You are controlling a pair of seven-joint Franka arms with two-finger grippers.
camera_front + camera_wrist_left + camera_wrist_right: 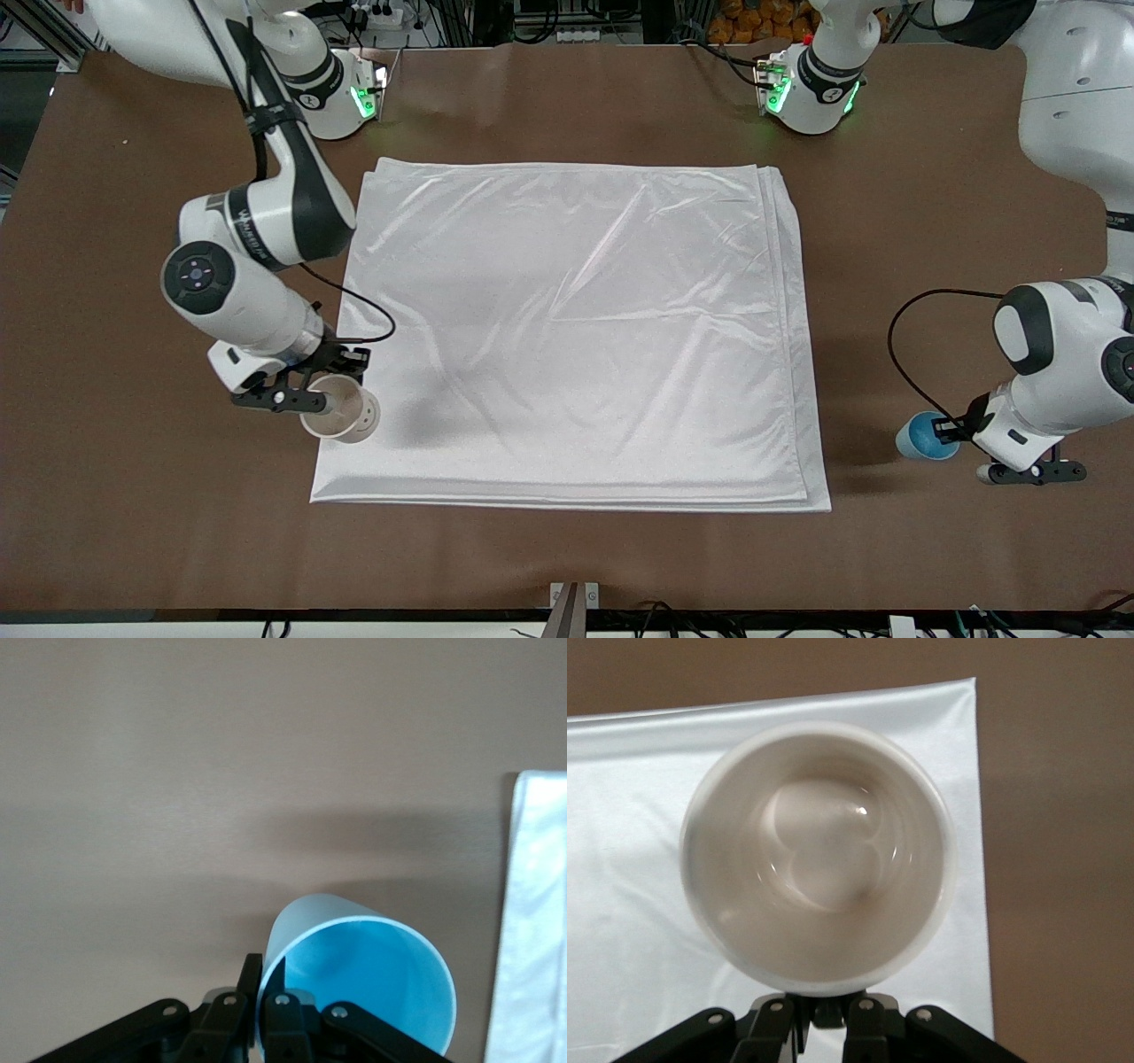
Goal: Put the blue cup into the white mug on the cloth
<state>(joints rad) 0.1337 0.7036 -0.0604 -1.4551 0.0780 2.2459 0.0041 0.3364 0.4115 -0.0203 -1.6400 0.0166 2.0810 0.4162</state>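
Note:
The white mug [344, 409] is upright over the corner of the cloth [576, 337] nearest the front camera, at the right arm's end. My right gripper [321, 400] is shut on its rim; I cannot tell whether the mug rests on the cloth. The right wrist view looks into the beige mug [819, 855] with my right gripper [824, 1014] below it and the cloth [620, 815] under it. The blue cup [921, 436] is tilted just over the bare table off the cloth, toward the left arm's end. My left gripper [955, 431] pinches its rim. The left wrist view shows that gripper [263, 979] on the cup's wall [372, 979].
The brown table [133, 532] surrounds the cloth. The cloth's edge [536, 904] shows beside the blue cup. Both arm bases stand along the table's edge farthest from the front camera. A small metal bracket [574, 595] sits at the table's nearest edge.

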